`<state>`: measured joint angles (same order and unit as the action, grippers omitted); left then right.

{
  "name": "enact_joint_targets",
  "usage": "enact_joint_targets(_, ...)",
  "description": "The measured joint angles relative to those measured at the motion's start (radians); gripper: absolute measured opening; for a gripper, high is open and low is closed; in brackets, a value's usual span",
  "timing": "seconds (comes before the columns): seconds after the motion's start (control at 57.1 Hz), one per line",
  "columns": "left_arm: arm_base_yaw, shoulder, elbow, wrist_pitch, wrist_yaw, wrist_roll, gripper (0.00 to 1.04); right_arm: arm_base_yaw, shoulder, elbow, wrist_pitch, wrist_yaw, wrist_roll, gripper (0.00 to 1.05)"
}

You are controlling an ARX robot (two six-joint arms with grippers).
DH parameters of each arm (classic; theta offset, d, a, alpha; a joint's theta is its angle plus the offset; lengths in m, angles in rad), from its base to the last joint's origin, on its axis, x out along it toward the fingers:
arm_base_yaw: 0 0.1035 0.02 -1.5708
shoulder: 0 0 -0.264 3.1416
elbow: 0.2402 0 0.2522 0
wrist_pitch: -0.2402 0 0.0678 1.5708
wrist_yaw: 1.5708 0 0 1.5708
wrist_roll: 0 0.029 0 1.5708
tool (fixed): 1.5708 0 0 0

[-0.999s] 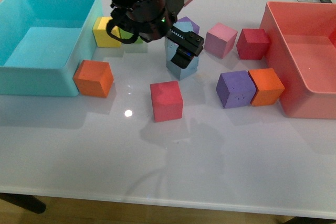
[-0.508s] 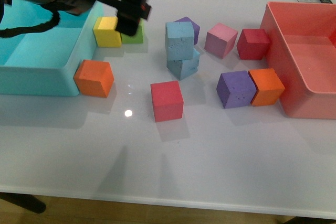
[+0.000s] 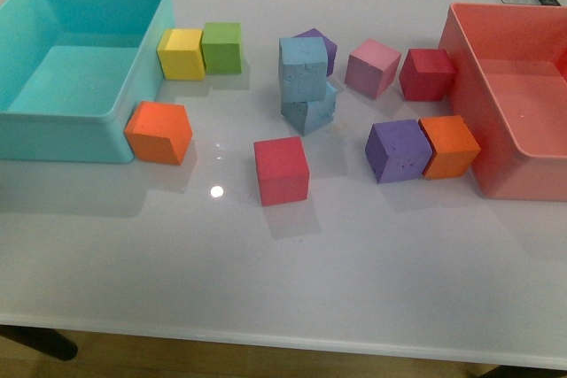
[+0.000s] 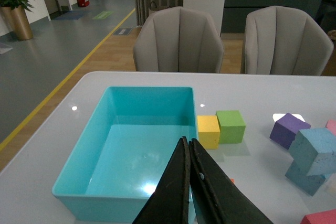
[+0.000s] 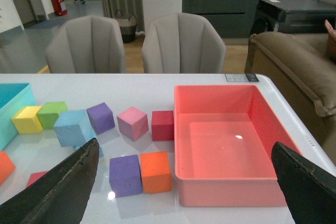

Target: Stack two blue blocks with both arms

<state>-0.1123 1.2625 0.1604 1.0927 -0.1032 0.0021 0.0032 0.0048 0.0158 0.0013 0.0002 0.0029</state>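
Observation:
Two sky-blue blocks stand stacked at the table's middle back: the upper blue block [image 3: 303, 66] rests, slightly twisted, on the lower blue block [image 3: 309, 112]. Neither arm shows in the front view. In the left wrist view the stack [image 4: 316, 150] is far off to the side, and my left gripper [image 4: 186, 141] is shut and empty, over the turquoise bin's near wall. In the right wrist view the upper blue block [image 5: 73, 127] lies beside one finger; my right gripper [image 5: 185, 144] is wide open and empty, high above the table.
A turquoise bin [image 3: 53, 121] stands at the left and a pink-red bin [image 3: 461, 68] at the right. Loose cubes surround the stack: yellow [image 3: 181, 53], green [image 3: 222, 47], orange [image 3: 159, 132], red [image 3: 282, 170], purple [image 3: 398, 150], orange [image 3: 450, 146], pink [image 3: 372, 67], dark red [image 3: 426, 73].
The arm that was at the blue stack has let go, drawn back to the left over the turquoise bin and left the front view. The stack stays standing.

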Motion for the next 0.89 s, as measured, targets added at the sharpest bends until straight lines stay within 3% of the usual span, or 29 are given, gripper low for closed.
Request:
enact_joint_targets(0.175, 0.030, -0.144, -0.061, -0.087, 0.026, 0.000, 0.02, 0.000, 0.000, 0.000, 0.000, 0.000, 0.000, 0.96)
enact_joint_targets(0.228, 0.066, -0.195, -0.079, -0.121, 0.083, 0.000, 0.02, 0.000, 0.000, 0.000, 0.000, 0.000, 0.000, 0.96)
enact_joint_targets(0.333, 0.106, -0.287, -0.102, -0.189, 0.094, 0.000, 0.02, 0.000, 0.000, 0.000, 0.000, 0.000, 0.000, 0.96)
enact_joint_targets(0.894, 0.108, -0.752, -0.145, -0.589, 0.103, 0.000, 0.02, 0.000, 0.000, 0.000, 0.000, 0.000, 0.000, 0.96)
